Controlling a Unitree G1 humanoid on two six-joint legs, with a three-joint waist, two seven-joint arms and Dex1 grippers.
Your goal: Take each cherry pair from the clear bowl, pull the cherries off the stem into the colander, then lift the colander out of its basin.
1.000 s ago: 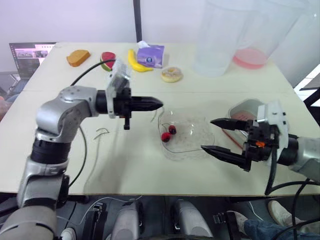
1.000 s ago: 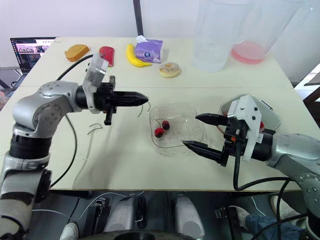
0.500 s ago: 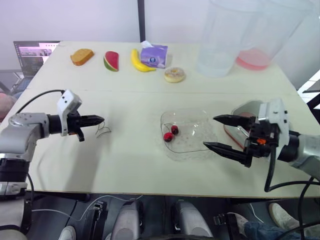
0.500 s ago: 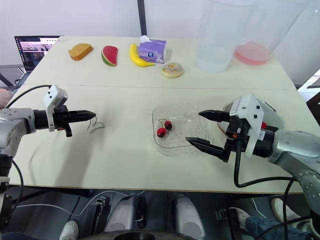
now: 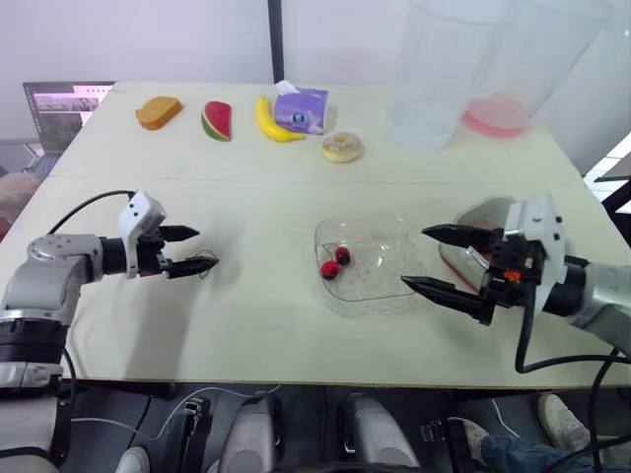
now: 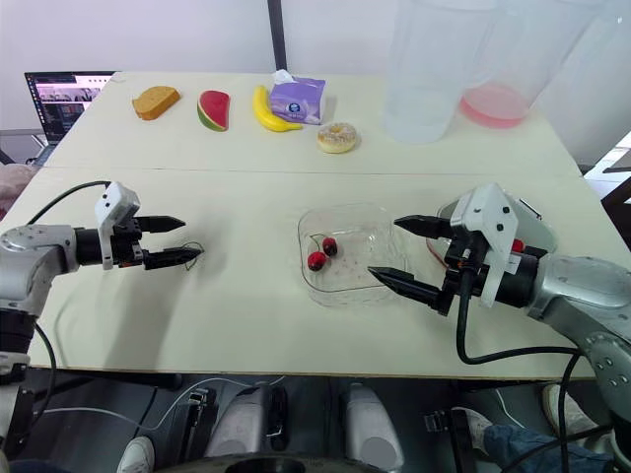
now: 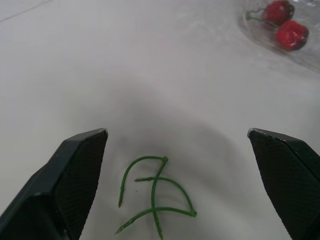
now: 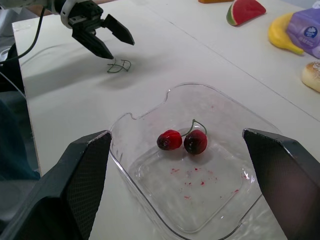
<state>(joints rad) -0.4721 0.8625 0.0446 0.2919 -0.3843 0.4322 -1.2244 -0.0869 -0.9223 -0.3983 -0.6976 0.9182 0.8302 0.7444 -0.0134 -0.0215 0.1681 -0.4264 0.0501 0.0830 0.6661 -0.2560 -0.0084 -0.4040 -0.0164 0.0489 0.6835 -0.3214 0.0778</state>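
At the far left back corner a laptop (image 5: pixel 64 103) stands beyond the surface (image 5: pixel 266 325). Along the back edge lie a bread slice (image 5: pixel 158 111), a watermelon wedge (image 5: pixel 216 120), a banana (image 5: pixel 268 120), a purple tissue pack (image 5: pixel 299 108) and a donut (image 5: pixel 342 148), all well apart from the work area. Further right at the back stand two tall clear containers (image 5: pixel 434 74), the right one with a pink bottom.

The left hand (image 5: pixel 206 248) hovers low over the left part of the surface with its fingers spread wide and nothing between them. A small tangle of bare green stems (image 7: pixel 152 192) lies on the surface just by its fingertips. Between this hand and the clear bowl (image 5: pixel 394 296) the surface is bare and open, and the near edge runs close below both arms.

The clear bowl sits right of centre. In its left half lies one cherry pair (image 5: pixel 334 262): two red cherries touching, joined by a thin green stem. Small red specks mark the bowl's floor.

The right hand (image 5: pixel 415 258) is at the bowl's right rim, fingers wide apart and empty, pointing toward the cherries. Just behind it sits the basin (image 5: pixel 485 209), partly hidden by the hand, with red showing inside.
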